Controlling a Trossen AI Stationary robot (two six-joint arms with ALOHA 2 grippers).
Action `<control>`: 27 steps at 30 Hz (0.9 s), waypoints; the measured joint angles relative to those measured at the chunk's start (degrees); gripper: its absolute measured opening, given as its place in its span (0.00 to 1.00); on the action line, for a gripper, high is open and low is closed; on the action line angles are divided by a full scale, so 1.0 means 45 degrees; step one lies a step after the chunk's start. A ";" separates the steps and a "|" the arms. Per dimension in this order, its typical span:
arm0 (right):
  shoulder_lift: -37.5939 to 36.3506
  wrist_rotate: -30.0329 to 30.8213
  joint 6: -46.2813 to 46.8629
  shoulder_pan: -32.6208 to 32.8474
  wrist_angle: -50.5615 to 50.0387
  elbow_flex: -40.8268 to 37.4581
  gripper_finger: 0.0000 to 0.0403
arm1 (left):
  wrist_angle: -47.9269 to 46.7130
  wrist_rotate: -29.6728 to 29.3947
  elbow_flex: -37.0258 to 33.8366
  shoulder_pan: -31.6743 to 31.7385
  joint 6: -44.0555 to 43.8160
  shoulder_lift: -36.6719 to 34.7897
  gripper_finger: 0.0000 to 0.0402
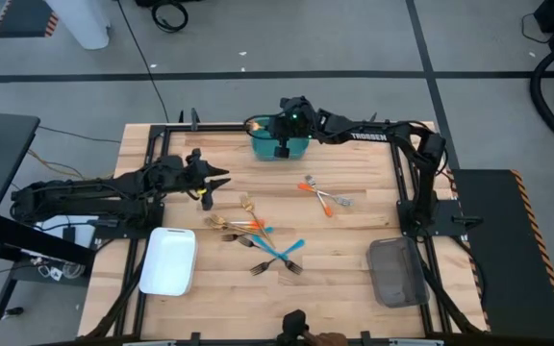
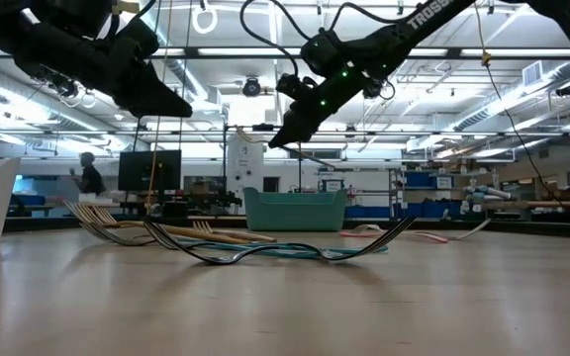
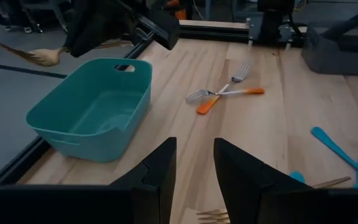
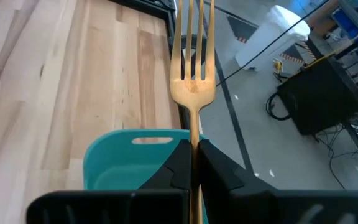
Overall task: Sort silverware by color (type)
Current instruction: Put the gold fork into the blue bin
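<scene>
My right gripper point(image 1: 263, 125) hangs over the teal tray point(image 1: 279, 144) at the table's far edge, shut on a gold fork point(image 4: 193, 81). My left gripper point(image 3: 194, 168) stands open above the table's left part, its fingers on nothing, pointing right across the middle of the table. More silverware lies flat on the wood: a heap of gold and orange-handled pieces point(image 1: 243, 229), two blue-handled ones point(image 1: 282, 255) and two orange-handled forks point(image 1: 323, 195) crossed near the middle right. My right gripper pinches the gold fork's handle point(image 4: 195, 138) just behind the head between its two fingers. The fork runs along the fingers and sticks out ahead of them, tines away from the wrist. It is lifted clear, its head point(image 3: 42, 57) past the teal tray's rim.
A white tray point(image 1: 168, 261) sits at the near left and a grey tray point(image 1: 397, 272) at the near right. Black frame rails point(image 1: 152, 154) run along the table's edges. Bare wood lies between the teal tray and the heap.
</scene>
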 joint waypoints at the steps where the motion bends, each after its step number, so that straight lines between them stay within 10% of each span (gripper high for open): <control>1: 0.0000 -0.0080 0.0000 -0.0059 0.0012 0.0000 0.05 | 0.0006 0.0000 0.0000 0.0000 -0.0001 0.0000 0.29; 27: 0.2372 -0.1142 0.1810 -0.1482 -0.1227 0.1715 0.05 | 0.0440 0.0052 0.0000 0.0096 0.0142 0.0000 0.29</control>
